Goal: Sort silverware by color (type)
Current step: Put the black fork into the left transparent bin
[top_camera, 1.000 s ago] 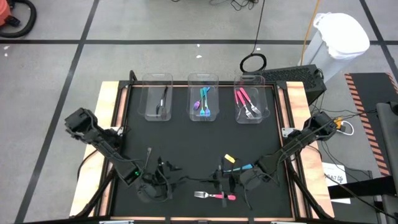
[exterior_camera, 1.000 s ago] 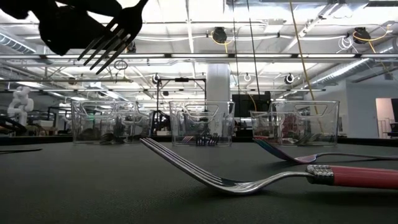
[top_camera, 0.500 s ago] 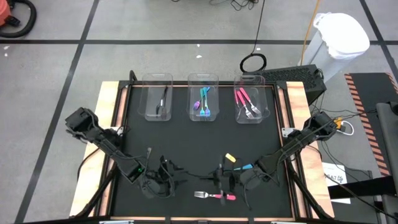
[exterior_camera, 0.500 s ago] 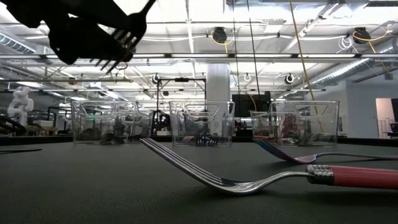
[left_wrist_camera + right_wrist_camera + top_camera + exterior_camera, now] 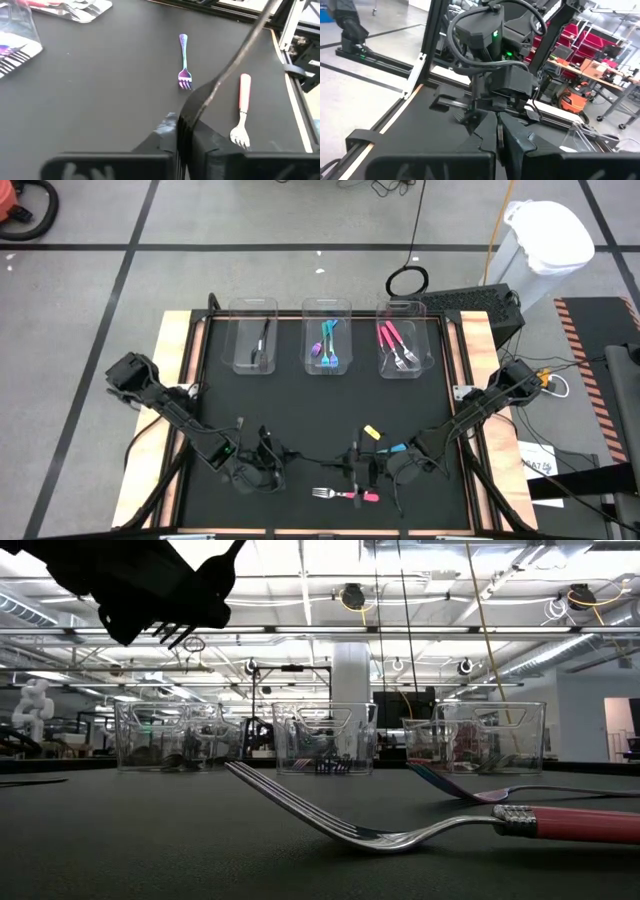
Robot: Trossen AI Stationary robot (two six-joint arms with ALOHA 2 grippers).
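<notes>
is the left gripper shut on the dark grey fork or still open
Shut on it: the left gripper has its fingers pressed together around the dark grey fork, lifted off the table.

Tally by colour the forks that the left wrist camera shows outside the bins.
pink-handled fork: 1
blue-purple fork: 1
dark fork, clamped in the left tool: 1
Total: 3

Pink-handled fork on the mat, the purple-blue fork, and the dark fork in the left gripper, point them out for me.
pink-handled fork point(image 5: 244, 90), left wrist view, on its pink handle.
purple-blue fork point(image 5: 184, 55), left wrist view, on mid handle.
dark fork point(image 5: 235, 65), left wrist view, on its handle above the left gripper point(image 5: 181, 132).
</notes>
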